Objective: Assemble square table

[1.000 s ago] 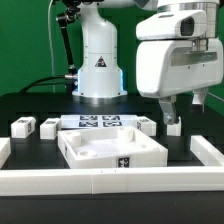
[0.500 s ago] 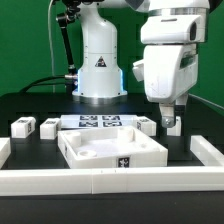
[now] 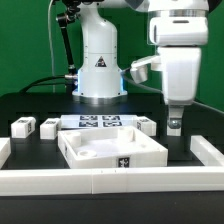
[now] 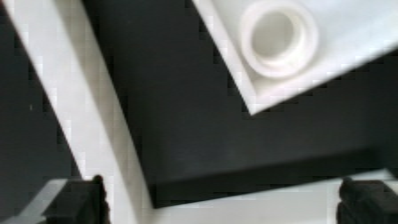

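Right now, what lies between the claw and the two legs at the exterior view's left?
Exterior view: from the claw, one leg, then the marker board, then those two legs. Wrist view doesn't cover that stretch.

white square tabletop (image 3: 95,158) flat on table, rim up, tag on front wall; short white legs (image 3: 22,126) loose behind it

Bkgd: plain green backdrop (image 3: 25,40), far behind fingers (image 3: 174,112).
Desk (image 3: 195,120): matte black top, under & around fingers.
Low white border wall (image 3: 60,181): along desk's near edge, in front of fingers, short returns both ends.
Black cables (image 3: 40,84): on desk, backdrop side, well apart from fingers.
Light: even, soft.
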`<state>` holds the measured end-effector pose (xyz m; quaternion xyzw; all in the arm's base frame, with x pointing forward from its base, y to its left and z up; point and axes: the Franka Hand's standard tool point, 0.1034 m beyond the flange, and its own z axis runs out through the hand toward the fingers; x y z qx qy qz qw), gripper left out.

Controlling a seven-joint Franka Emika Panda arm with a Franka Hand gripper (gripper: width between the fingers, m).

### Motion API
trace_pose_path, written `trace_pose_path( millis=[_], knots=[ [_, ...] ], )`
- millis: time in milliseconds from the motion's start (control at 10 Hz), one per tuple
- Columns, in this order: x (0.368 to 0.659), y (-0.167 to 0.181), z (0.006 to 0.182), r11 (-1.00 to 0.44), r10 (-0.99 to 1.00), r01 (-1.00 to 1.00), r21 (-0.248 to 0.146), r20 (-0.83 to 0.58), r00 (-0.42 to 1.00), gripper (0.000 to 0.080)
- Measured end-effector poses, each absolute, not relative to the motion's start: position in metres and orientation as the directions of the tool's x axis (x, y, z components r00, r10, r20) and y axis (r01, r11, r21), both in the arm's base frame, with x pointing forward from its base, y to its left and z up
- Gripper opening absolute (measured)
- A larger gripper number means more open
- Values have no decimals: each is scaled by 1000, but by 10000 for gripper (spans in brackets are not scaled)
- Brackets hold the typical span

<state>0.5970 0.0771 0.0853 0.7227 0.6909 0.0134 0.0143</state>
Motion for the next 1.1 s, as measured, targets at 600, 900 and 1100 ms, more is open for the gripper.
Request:
trace_pose_path(
  millis=[600, 900, 1100],
  knots=[
    [588, 72, 82, 280, 960, 960, 14, -29, -280, 650],
    [555, 51, 81, 281, 959, 960, -10, -29, -281, 650],
    [539, 33, 75, 271, 962, 962, -27, -25, -271, 650]
  ],
)
